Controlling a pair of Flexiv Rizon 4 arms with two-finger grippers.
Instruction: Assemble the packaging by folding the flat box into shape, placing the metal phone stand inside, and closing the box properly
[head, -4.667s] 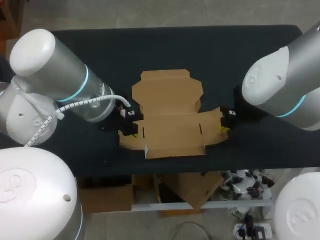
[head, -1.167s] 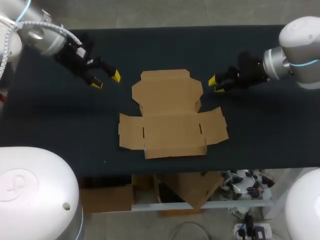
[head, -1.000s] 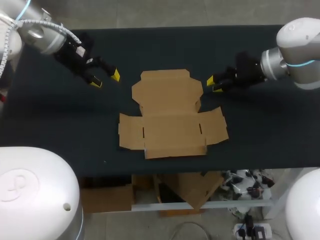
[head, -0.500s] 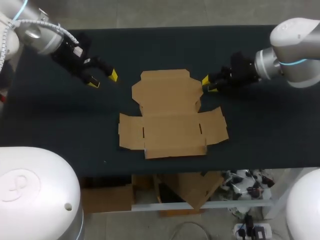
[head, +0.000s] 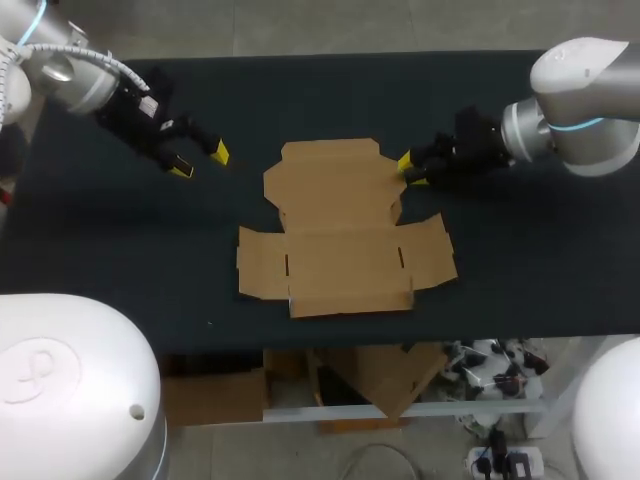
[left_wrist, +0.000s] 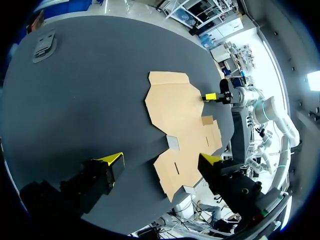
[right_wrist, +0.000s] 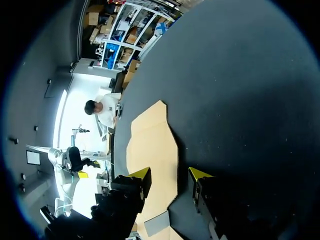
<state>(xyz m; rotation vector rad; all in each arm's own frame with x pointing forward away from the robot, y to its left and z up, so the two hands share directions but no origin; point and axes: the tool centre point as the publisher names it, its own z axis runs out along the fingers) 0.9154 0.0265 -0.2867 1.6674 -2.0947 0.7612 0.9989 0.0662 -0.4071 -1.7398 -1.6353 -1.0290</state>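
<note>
The flat box (head: 340, 235) lies unfolded on the dark desk (head: 330, 90), a little toward six o'clock from the middle, with its big panels lying flat. The right claw (head: 408, 170) sits at the box's two o'clock. Its fingers are parted a little and hold nothing, the yellow tips just beside the edge of the far panel, and from its wrist that edge shows between them. The left claw (head: 200, 162) hangs at ten o'clock, wide open and empty, well apart from the card. Folding looks not yet begun. To do it well, I reckon the right claw should slip a finger under that edge low and slowly while the left pins the base — otherwise the whole sheet may slide.
</note>
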